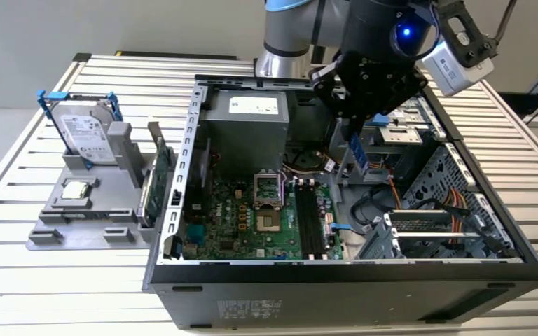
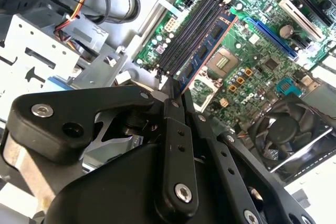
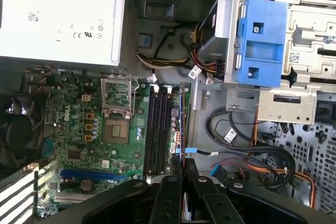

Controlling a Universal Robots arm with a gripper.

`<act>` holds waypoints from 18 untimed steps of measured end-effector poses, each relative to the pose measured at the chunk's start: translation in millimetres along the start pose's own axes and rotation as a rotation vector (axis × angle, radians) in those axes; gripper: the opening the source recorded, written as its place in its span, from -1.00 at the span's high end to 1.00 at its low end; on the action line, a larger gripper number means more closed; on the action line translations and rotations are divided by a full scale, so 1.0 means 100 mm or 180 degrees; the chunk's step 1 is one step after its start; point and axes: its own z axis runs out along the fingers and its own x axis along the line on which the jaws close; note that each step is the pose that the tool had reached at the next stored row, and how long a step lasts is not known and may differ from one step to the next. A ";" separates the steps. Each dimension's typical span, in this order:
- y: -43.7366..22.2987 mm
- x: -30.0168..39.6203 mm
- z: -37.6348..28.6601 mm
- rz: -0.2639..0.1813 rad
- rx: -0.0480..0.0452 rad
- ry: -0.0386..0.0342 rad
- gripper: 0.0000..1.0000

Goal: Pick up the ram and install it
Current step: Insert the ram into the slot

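My gripper hangs over the open computer case, shut on the ram. The ram is a slim bluish board with dark chips and points down from the fingertips. In the second wrist view the ram reaches from my gripper toward the black motherboard slots, lying along their side. In the first wrist view the ram shows edge-on beyond my gripper, beside the slots. In the exterior view the slots lie well below the stick, which is clear of them.
A grey holder on the exterior view's left carries a hard drive in a blue frame, a small silver processor and a green board stick. Inside the case are a power supply, cables, a drive cage and a fan.
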 end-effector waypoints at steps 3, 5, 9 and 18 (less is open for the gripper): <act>-0.001 0.001 0.019 0.0000 0.0004 0.0000 1.00; -0.001 0.001 0.029 0.0000 0.0005 0.0000 1.00; -0.001 0.002 0.044 0.0000 0.0006 0.0000 1.00; -0.001 0.003 0.061 0.0000 0.0006 0.0000 1.00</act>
